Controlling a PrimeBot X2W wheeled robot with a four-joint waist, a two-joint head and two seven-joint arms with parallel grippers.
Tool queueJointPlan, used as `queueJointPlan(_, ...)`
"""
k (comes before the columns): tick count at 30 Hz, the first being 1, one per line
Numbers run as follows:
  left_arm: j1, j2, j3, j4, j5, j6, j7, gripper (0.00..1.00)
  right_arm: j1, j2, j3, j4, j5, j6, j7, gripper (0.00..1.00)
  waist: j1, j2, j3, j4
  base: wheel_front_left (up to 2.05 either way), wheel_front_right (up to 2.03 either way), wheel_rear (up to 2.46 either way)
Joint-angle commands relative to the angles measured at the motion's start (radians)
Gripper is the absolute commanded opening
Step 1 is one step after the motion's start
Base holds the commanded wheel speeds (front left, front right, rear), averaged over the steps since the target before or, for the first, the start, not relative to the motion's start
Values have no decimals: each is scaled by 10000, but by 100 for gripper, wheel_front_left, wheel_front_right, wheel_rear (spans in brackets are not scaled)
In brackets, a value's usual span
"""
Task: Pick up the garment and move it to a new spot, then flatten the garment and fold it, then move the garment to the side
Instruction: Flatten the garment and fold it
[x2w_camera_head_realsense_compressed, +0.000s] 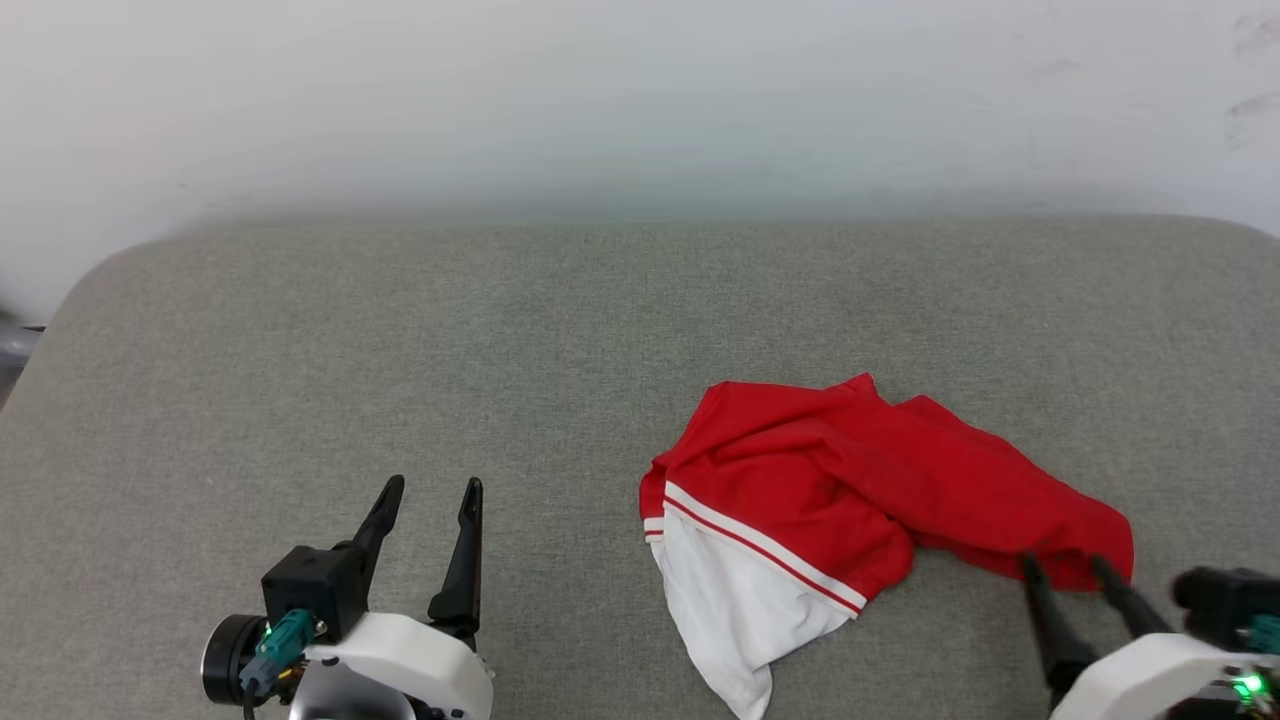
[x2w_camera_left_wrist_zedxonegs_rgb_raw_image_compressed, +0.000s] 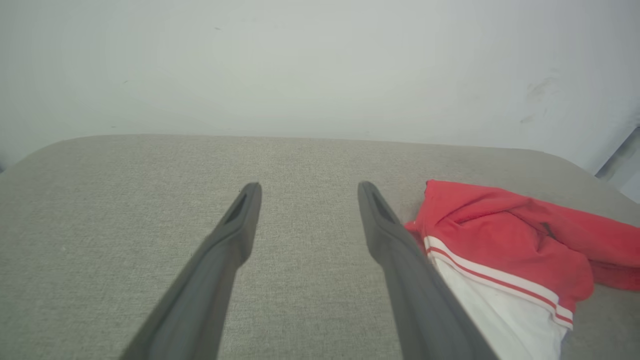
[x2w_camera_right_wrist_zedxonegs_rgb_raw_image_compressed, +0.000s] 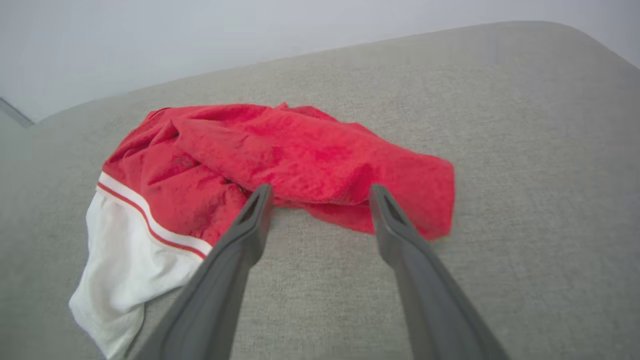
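Closest in, the left gripper (x2w_camera_head_realsense_compressed: 433, 487) hangs over the near left part of the grey pad (x2w_camera_head_realsense_compressed: 400, 330). Its jaws are spread wide with nothing between them. The right gripper (x2w_camera_head_realsense_compressed: 1063, 563) is over the pad's near right end, jaws just as wide and gripping nothing. Its two dark tips sit right at the near red edge of the garment (x2w_camera_head_realsense_compressed: 850, 470), and I can't tell if they actually touch the cloth.

The garment is heaped on the pad, right of the middle and toward the near edge. It's a rumpled red body folded over itself, with a white sleeve panel hanging out toward the near side under thin red-and-white stripe trim.

My guess is it's light, floppy knit that will sag and drag from wherever it's pinched, with no stiffness at all. I'd grab a single layer at an edge. The red hem by the right tips looks easiest, or the striped seam on the side nearer the pad's middle. Pinching into the bunched middle would probably catch several layers.

The pad looks like coarse woven fabric with rounded corners, so there should be some friction. Past its far edge there's a plain pale wall (x2w_camera_head_realsense_compressed: 640, 100) with a few scuffs.
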Motion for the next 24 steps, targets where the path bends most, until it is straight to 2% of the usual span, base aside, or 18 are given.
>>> queueJointPlan(1, 134, 61, -5, -56, -35, 41, 21, 100, 145, -156, 247, -136, -7, -7, 322, 100, 0, 0, -34, -25, 0, 0, 0)
queueJointPlan(8, -90, 100, -75, -276, 61, 68, 109, 100, -231, -1663, 2816, -876, 378, -7, 3134, 100, 0, 0, 308, -36, 0, 0, 0)
queueJointPlan(11, -273, 66, -131, -297, 105, 19, 64, 100, -716, -2363, 3950, -1162, 663, -7, 3868, 100, 0, 0, 570, 57, 0, 0, 0)
queueJointPlan(15, -581, -1, -153, -278, 119, -64, 10, 100, -1541, -3027, 5442, -1244, 1034, -7, 4390, 100, 0, 0, 939, 246, 0, 0, 0)
queueJointPlan(18, -773, -43, -173, -214, 131, -111, -72, 100, -2231, -3264, 6570, -1004, 1414, -7, 4558, 100, 0, 0, 1221, 395, 0, 0, 0)
queueJointPlan(24, -940, -150, -191, 4, 73, -134, -213, 100, -3297, -3400, 8314, 294, 2038, -7, 4370, 100, 0, 0, 1436, 672, 0, 0, 0)
